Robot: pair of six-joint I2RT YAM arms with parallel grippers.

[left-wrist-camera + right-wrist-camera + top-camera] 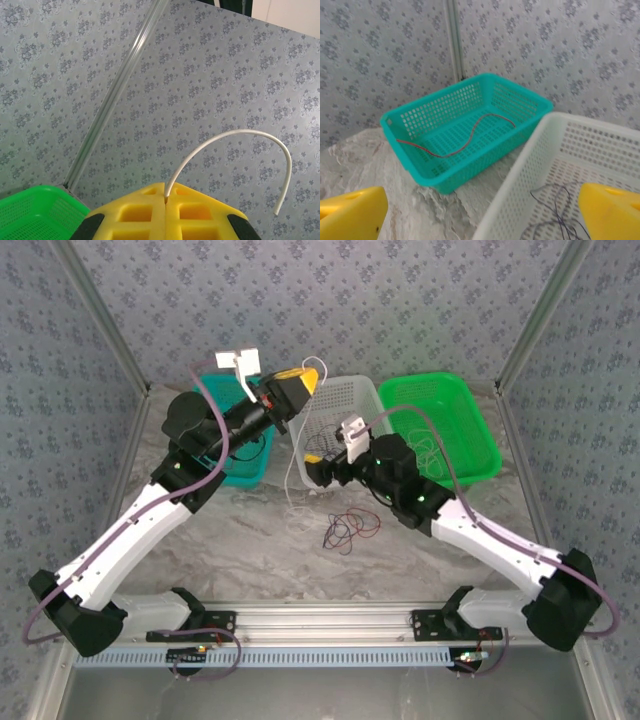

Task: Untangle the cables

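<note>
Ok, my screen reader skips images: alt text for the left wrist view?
The yellow left tool, shut, pinches a white cable that arcs up and droops right. A green basket sits lower left, a patterned wall behind.

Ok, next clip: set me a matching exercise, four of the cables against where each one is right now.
Cables:
1. white cable
2. lone red cable
3. dark cable
4. red-and-dark tangle

Places:
A. inside the white basket
B. loose on the table
C. pinched in the left hand
D. inside the teal basket

Pairs: 1-C, 2-D, 3-A, 4-B.
</note>
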